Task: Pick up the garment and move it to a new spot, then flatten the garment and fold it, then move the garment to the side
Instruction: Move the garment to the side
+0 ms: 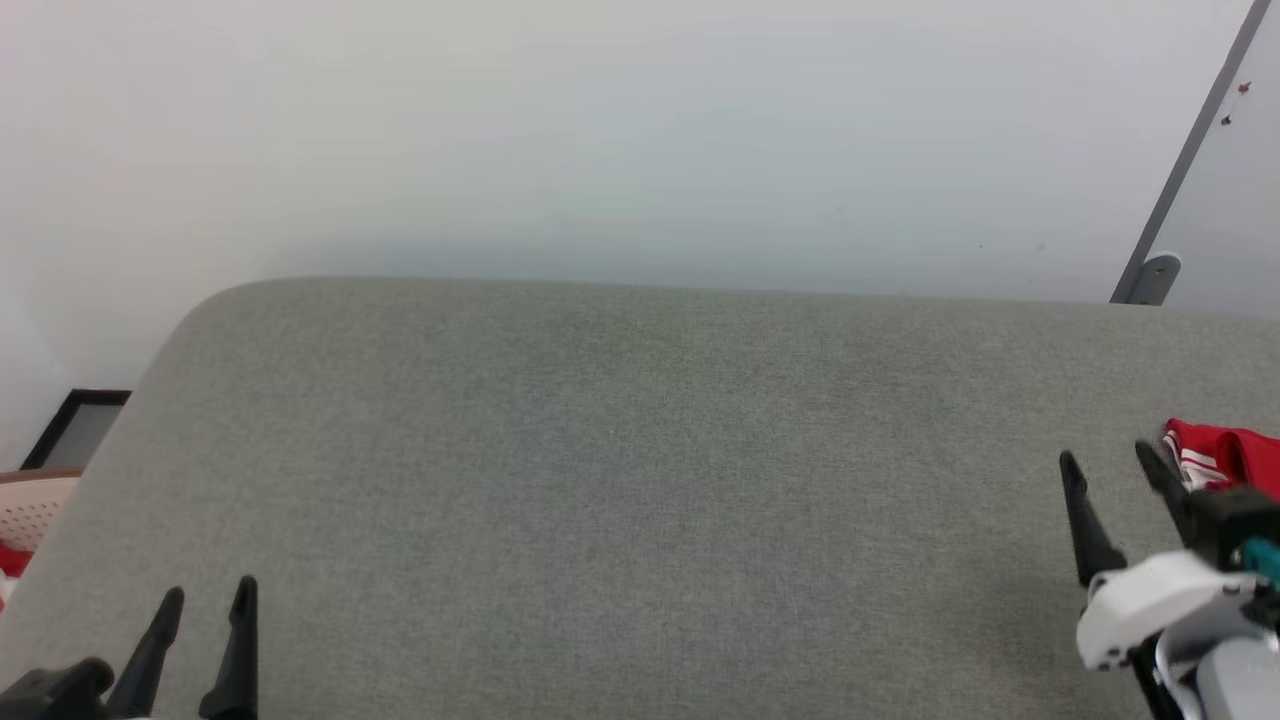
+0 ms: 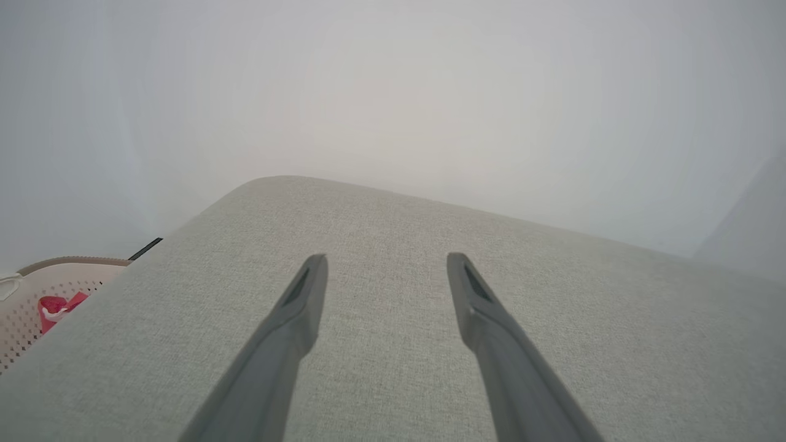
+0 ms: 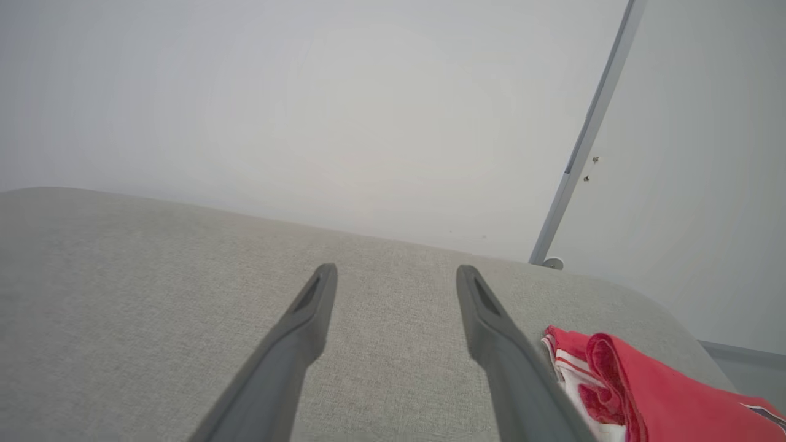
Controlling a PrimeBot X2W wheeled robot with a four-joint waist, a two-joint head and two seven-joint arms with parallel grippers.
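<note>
right claw (image 1: 1107, 455) spread wide, pinching nothing, low over the grey bench (image 1: 640, 500); just beside its outer finger, at the right edge, the garment (image 1: 1225, 455), folded, striped trim end toward the claw, long axis seemingly rightward, cut by the frame. left claw (image 1: 212, 590) spread too, well apart.

Left hand (image 1: 212, 588): two long, black, tapering fingers (image 1: 237, 650) on a black base (image 1: 50, 690). Right hand (image 1: 1106, 453): same finger pattern, mounted on a black block (image 1: 1225, 520) carrying a teal insert (image 1: 1262, 555). Behind it sit a rounded white wrist housing (image 1: 1150, 600) and a pale grey forearm (image 1: 1235, 680). Close up, each finger is matte dark grey with a narrow recessed slot (image 2: 299, 286) near its tip.
</note>
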